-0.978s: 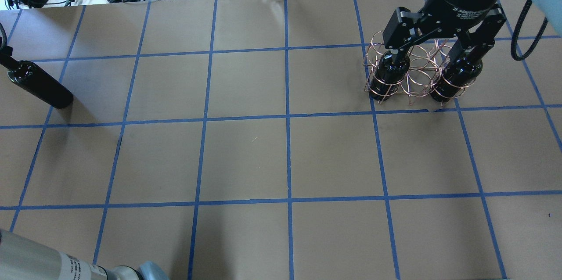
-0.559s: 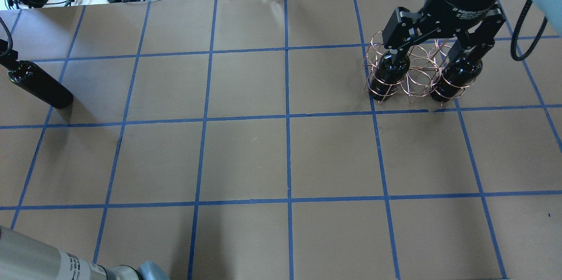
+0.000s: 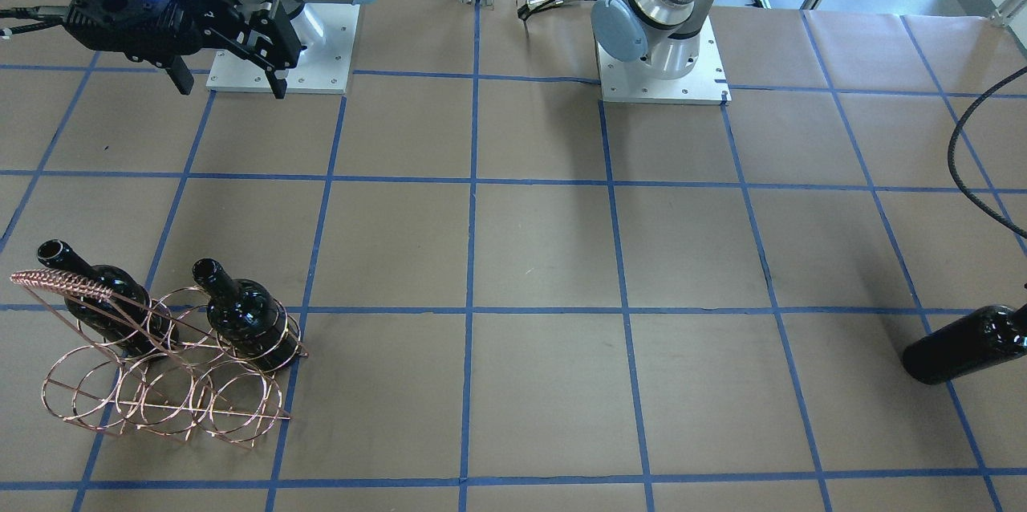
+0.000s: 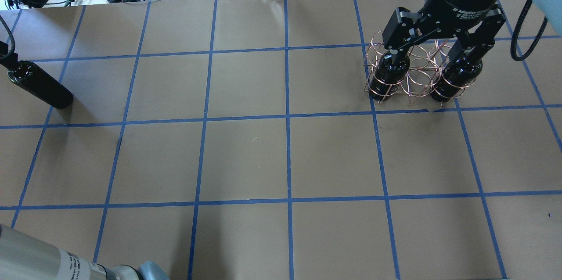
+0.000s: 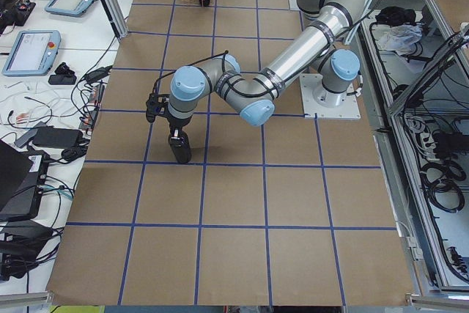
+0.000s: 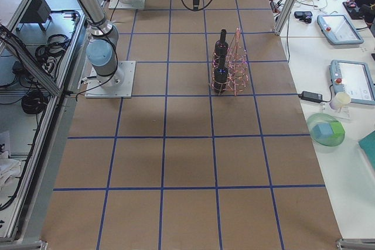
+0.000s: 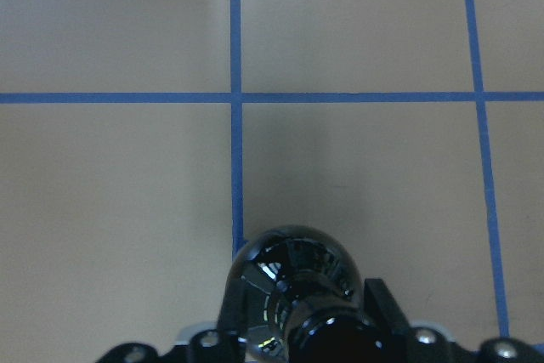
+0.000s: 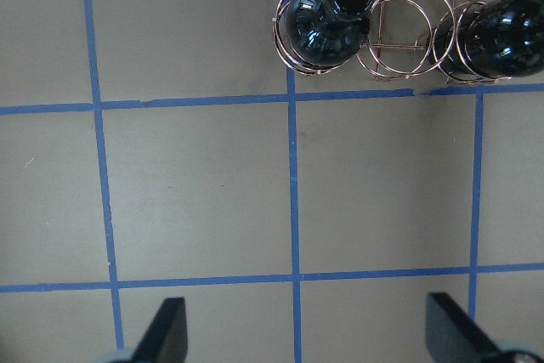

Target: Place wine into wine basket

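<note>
The left tool (image 7: 310, 320) is closing around the neck of a black bottle (image 4: 40, 85) at the far left edge of the overhead view, above the brown desk (image 4: 246, 157) and well apart from the basket. The right tool (image 4: 432, 52), fingers spread wide and holding nothing, hangs at the upper right over the copper wire basket (image 3: 164, 388). Two other bottles (image 3: 245, 315) stand in the basket's end hoops.

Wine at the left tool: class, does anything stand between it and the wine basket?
Nothing visible does: bare table lies between the wine and the wine basket. Two bottles fill the outer hoops of one row, the middle one is free. The right tool hangs open, back near the robot's base.
</note>
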Robot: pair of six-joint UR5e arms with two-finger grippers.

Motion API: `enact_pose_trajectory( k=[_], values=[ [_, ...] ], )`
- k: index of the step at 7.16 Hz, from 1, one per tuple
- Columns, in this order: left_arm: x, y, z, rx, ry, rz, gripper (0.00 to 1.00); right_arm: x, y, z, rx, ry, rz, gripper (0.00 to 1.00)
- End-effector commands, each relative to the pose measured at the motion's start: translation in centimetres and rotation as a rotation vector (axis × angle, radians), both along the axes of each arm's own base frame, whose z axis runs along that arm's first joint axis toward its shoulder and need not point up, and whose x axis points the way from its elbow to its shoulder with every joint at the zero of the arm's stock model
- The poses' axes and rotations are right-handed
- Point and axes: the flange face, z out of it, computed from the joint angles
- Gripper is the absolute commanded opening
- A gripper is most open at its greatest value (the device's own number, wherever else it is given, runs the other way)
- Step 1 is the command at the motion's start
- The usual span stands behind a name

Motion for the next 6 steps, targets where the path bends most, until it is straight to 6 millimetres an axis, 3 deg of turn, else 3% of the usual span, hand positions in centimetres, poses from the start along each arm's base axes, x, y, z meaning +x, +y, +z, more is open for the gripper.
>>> enact_pose_trajectory(
  k=[1,3,4,6],
  values=[
    [0.0,-0.1,0.0,-0.007,-0.008,-0.004,0.0,0.0,0.0,0.0,0.0,-0.003,0.0,1.0],
    [-0.4,-0.1,0.6,-0.016,-0.024,-0.039,0.0,0.0,0.0,0.0,-0.003,-0.005,0.0,1.0],
    [-1.8,-0.2,2.1,-0.019,-0.04,-0.053,0.0,0.0,0.0,0.0,-0.003,-0.005,0.0,1.0],
    [-9.4,-0.7,6.6,0.021,-0.068,-0.055,0.0,0.0,0.0,0.0,-0.003,-0.005,-0.001,1.0]
  ],
)
